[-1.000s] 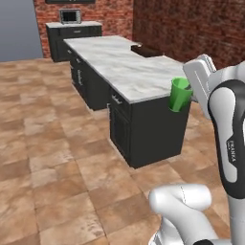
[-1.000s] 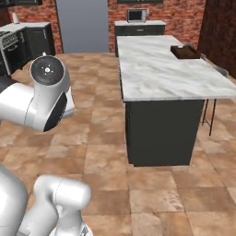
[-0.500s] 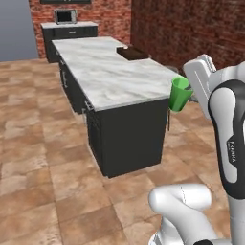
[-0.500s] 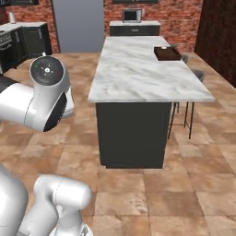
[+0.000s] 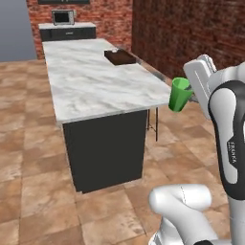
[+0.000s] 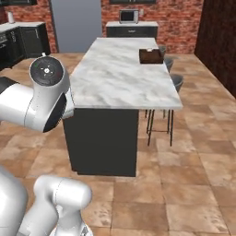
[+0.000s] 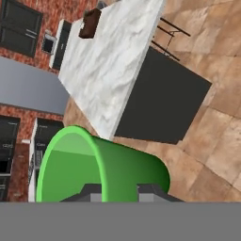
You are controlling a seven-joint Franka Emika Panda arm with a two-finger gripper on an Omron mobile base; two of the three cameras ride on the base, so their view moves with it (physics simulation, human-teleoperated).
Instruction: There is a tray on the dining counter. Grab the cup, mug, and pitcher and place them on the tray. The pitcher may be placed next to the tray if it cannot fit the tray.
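My gripper (image 5: 188, 88) is shut on the rim of the bright green handleless cup (image 5: 179, 94), held in the air to the right of the dining counter (image 5: 95, 79), off its near corner. In the hand view the cup (image 7: 99, 167) lies tilted between my fingertips (image 7: 149, 190), its open mouth facing the camera. The dark brown tray (image 5: 119, 57) sits on the counter's far right edge, also seen as the tray (image 6: 150, 56) and the tray (image 7: 89, 23). The mug and pitcher are out of view.
The dining counter (image 6: 120, 73) has a dark base, with grey stools (image 6: 175, 82) along its right side. A microwave (image 6: 129, 16) stands on a far counter against the red brick wall. Brown tiled floor lies open around the island's near end.
The whole picture has shifted, so the base has driven: the island's near end now stands closer and more central. The cup stays held in my gripper.
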